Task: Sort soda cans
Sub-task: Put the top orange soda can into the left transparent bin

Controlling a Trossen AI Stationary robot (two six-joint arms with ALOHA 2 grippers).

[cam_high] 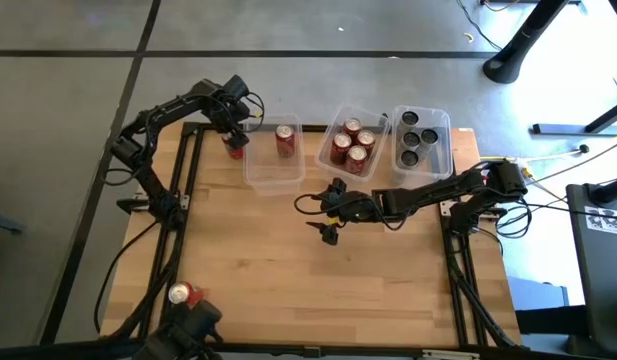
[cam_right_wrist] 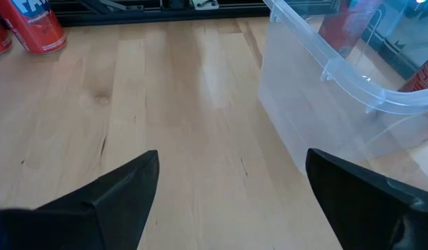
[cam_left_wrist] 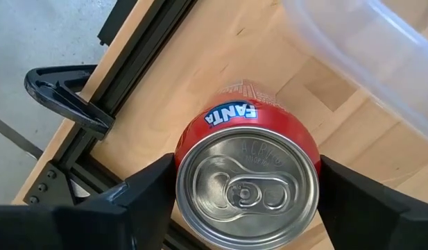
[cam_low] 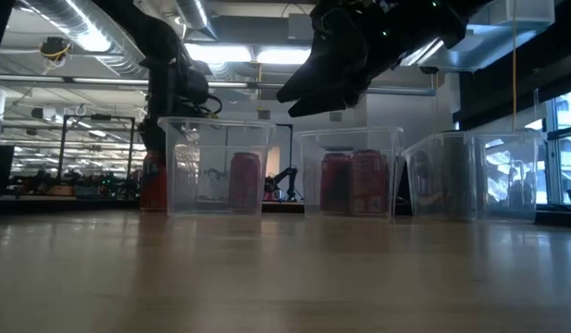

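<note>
Wooden table (cam_left_wrist: 220,55), red "FANTA" can (cam_left_wrist: 247,177)

Glossy red Fanta can (cam_left_wrist: 247,182) with brushed-metal top, clear smooth plastic bins (cam_high: 273,158), pale matt wooden surface (cam_high: 318,290), dark matt plastic fingers (cam_left_wrist: 134,203).

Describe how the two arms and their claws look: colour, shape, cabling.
Both arms are black and jointed, built of slim links. Black cables loop beside the right arm's claw, and more run along the left arm near its claw. Each claw ends in two broad, flat, matte black fingers, wedge-shaped, with no visible markings.
</note>
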